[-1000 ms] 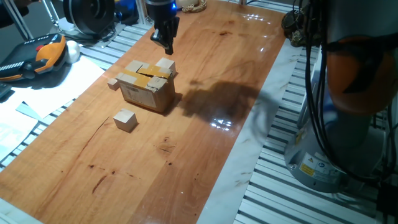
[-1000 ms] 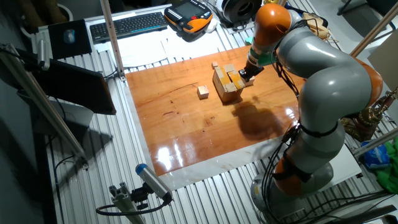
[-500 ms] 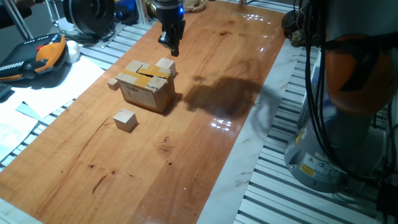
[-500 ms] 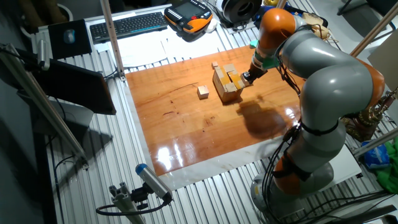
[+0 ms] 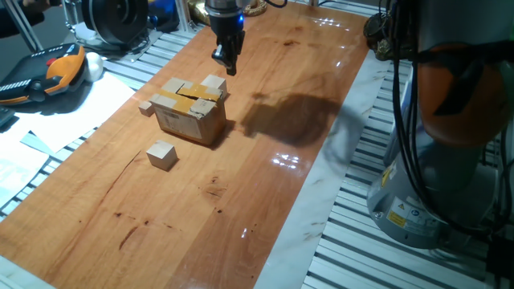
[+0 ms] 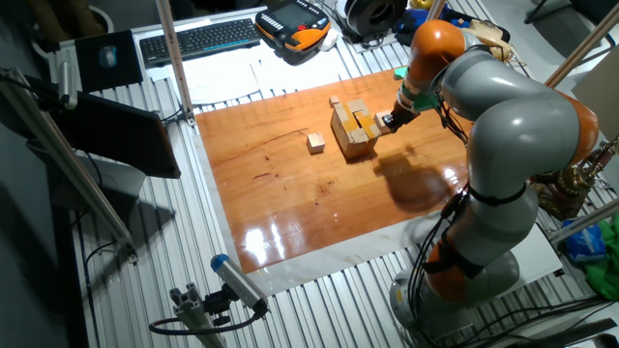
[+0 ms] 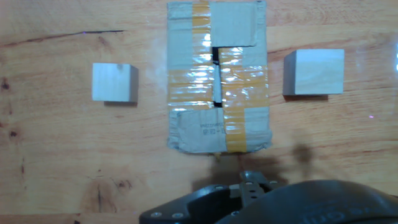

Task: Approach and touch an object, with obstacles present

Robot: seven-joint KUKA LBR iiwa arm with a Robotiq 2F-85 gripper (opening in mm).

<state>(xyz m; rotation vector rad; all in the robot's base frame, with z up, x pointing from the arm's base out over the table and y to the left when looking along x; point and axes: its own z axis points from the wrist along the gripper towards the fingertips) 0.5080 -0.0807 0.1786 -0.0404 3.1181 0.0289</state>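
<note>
A pale wooden cube (image 5: 214, 83) sits on the table close to the far side of the taped cardboard box (image 5: 189, 108). In the hand view the cube (image 7: 314, 72) lies right of the box (image 7: 217, 81). My gripper (image 5: 224, 64) hangs in the air above the right side of the box, apart from it. Its fingers look pressed together and hold nothing. In the other fixed view my gripper (image 6: 387, 122) is right of the box (image 6: 352, 130) and partly covers the cube. In the hand view only the hand's dark body (image 7: 267, 199) shows.
A second cube (image 5: 161, 155) of like size lies on the box's near side, also in the hand view (image 7: 115, 82). A tiny block (image 5: 145, 107) sits left of the box. A pendant (image 5: 48, 72) and papers (image 5: 48, 132) lie off the table's left edge.
My gripper has drifted slowly to the right and a little down. The cubes and the box have not moved.
</note>
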